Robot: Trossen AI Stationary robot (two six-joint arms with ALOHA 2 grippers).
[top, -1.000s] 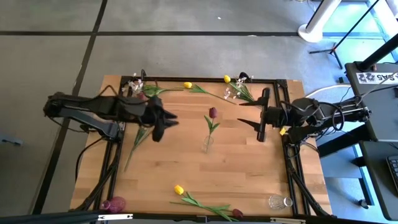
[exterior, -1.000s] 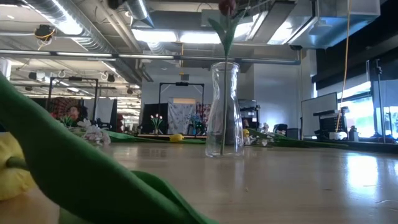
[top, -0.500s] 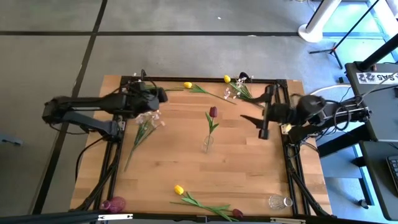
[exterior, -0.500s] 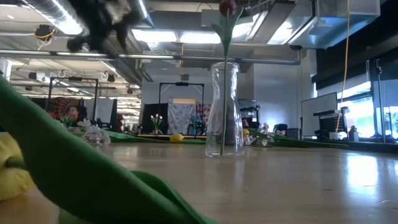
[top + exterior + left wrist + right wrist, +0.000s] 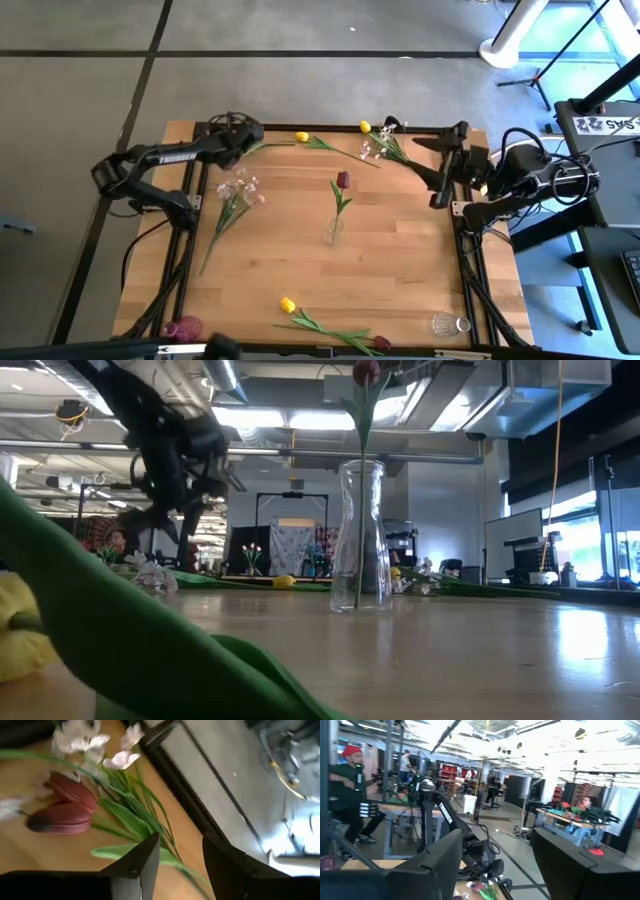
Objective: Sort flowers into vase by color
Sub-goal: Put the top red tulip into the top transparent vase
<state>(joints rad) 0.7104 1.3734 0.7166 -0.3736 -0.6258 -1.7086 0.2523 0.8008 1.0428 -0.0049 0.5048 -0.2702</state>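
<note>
My left gripper [image 5: 246, 132] stands open over the table's far left corner, tipped down. Just beyond its fingers lie a dark red tulip [image 5: 67, 811], white-pink blossoms [image 5: 95, 742] and green leaves; nothing is between the fingers. In the low view this gripper [image 5: 170, 508] hangs above the tabletop. A clear vase [image 5: 333, 232] at mid-table holds one dark red tulip [image 5: 342, 181] upright. A white-pink spray [image 5: 238, 190] lies flat at left. Yellow tulips [image 5: 302, 137] lie along the far edge. My right gripper [image 5: 438, 170] waits open, raised at the right edge.
A yellow tulip [image 5: 288, 305] and a dark red one [image 5: 381, 343] lie near the front edge. A pink vase [image 5: 185, 327] stands at the front left corner, a clear one [image 5: 448, 324] at the front right. White blossoms [image 5: 375, 150] lie far right. People show beyond the table.
My left gripper has swung from left of the vase toward the table's far left corner, sinking and rolling its wrist as it went. My right gripper has drawn back a little toward the right edge and tipped upward. Both have stayed open.
</note>
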